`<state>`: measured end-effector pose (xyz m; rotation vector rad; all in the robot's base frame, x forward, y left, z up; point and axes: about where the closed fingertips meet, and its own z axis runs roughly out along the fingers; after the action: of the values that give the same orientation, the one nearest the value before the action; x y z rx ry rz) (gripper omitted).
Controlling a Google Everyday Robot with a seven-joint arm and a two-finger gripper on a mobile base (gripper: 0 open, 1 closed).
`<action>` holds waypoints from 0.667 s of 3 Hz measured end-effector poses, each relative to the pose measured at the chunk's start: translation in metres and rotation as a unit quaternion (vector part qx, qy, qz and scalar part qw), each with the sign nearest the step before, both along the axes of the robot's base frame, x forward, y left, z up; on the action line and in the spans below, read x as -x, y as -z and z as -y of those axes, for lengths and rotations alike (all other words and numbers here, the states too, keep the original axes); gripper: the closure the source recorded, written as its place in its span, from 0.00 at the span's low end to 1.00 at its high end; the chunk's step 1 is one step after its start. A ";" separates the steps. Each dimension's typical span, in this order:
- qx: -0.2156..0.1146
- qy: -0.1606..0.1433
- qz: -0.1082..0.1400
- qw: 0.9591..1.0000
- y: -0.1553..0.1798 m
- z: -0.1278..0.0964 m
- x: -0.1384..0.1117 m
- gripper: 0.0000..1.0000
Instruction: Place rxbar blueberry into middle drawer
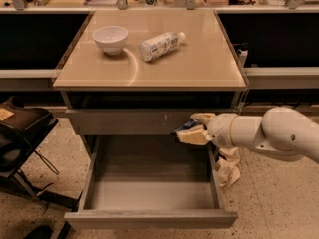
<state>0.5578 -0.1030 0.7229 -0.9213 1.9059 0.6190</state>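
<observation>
My gripper [192, 128] reaches in from the right on a white arm and is shut on the rxbar blueberry [183, 129], a dark blue wrapper showing between the pale fingers [195, 135]. It hangs above the back right corner of the open middle drawer [149, 217], which is pulled far out and shows a smooth gray inside. The gripper is just in front of the closed drawer front [124, 121] above.
On the tan table top [199, 63] stand a white bowl [110, 38] and a lying white-labelled bottle [158, 45]. A black chair [20, 133] is at the left. Crumpled paper [228, 167] lies on the floor right of the drawer.
</observation>
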 end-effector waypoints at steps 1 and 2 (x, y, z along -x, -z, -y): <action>-0.006 -0.013 -0.051 0.999 0.071 -0.019 0.014 1.00; -0.004 -0.022 -0.105 0.994 0.154 -0.034 0.021 1.00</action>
<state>0.5364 -0.0688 0.5691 -0.9247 2.0729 0.7741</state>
